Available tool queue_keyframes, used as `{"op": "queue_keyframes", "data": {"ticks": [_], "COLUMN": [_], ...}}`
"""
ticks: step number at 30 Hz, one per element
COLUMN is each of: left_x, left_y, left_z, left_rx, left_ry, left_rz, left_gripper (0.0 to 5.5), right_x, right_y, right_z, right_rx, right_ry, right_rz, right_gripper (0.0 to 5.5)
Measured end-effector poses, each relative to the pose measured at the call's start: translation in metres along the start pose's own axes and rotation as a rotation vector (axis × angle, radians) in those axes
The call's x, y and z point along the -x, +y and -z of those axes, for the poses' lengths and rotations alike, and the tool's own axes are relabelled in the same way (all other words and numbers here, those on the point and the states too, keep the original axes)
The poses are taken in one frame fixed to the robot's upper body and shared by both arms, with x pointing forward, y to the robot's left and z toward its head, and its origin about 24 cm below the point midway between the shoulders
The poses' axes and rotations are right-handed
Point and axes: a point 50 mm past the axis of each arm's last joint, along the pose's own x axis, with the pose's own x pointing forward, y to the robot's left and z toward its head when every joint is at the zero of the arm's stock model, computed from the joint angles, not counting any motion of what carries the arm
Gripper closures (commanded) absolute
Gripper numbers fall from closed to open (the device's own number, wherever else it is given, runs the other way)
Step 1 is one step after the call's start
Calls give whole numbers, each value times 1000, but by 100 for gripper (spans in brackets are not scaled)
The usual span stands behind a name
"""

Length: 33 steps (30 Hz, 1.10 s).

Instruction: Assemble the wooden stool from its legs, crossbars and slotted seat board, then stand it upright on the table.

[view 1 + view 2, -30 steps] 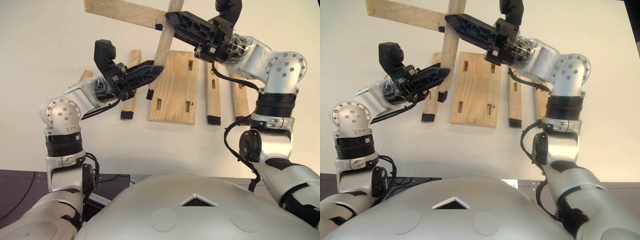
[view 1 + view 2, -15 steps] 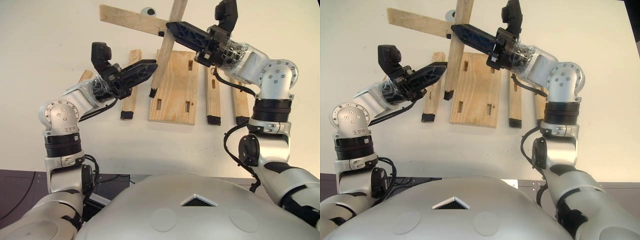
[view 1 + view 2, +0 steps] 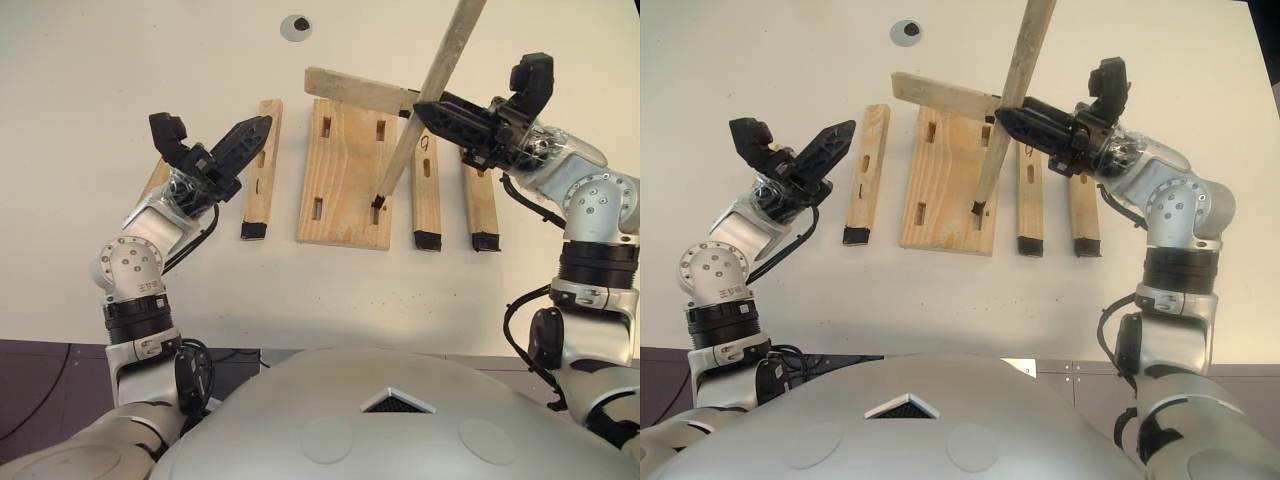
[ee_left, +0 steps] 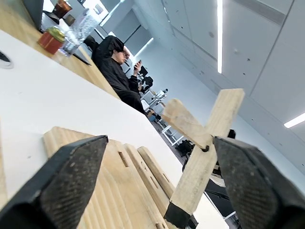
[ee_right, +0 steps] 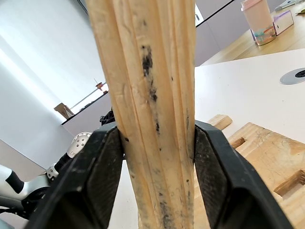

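My right gripper [image 3: 432, 108] is shut on a wooden leg [image 3: 415, 130] with a crossbar [image 3: 355, 90] joined across it. The leg slants steeply, and its black-tipped lower end [image 3: 378, 203] rests at a slot of the slotted seat board [image 3: 340, 215], which lies flat on the table. In the right wrist view the leg [image 5: 152, 119] sits clamped between both fingers [image 5: 95, 181]. My left gripper [image 3: 256, 130] hovers open over a loose leg [image 3: 262, 190] left of the board, holding nothing. From its wrist view, the held leg and crossbar [image 4: 200, 167] stand beyond the open fingertips [image 4: 71, 176].
Two more black-tipped legs [image 3: 426, 200] [image 3: 480, 210] lie right of the board, under my right arm. Another wooden piece [image 3: 153, 182] lies beneath my left arm. A grey round cap [image 3: 295, 27] sits in the white table [image 3: 120, 60] at the back.
My right gripper has swung the leg and crossbar rightward and down, bringing the black tip onto the seat board. My left gripper has drawn back to the left, away from the leg.
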Motion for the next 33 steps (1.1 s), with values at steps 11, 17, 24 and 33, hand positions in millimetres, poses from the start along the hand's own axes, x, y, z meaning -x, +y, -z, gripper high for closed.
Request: {"op": "queue_keyframes", "data": {"ticks": [11,17,24,33], "left_x": [-8,2,32,36], "left_y": [4,12,23,28], "left_z": [19,9,-18,-9], "left_rx": [17,34,13,60], "left_ry": [56,-24,-182,-241], "left_rz": [-28,-100,-224,-262], "left_gripper": [145,145,145,145], "right_x": [-2,4,28,10], "right_y": [-1,4,10,25], "right_z": [19,24,11,0], "right_rx": [115,312,465,656], "right_ry": [50,152,333,499], "right_rz": [1,-105,-175,-243], "right_gripper": [345,345,345,345]}}
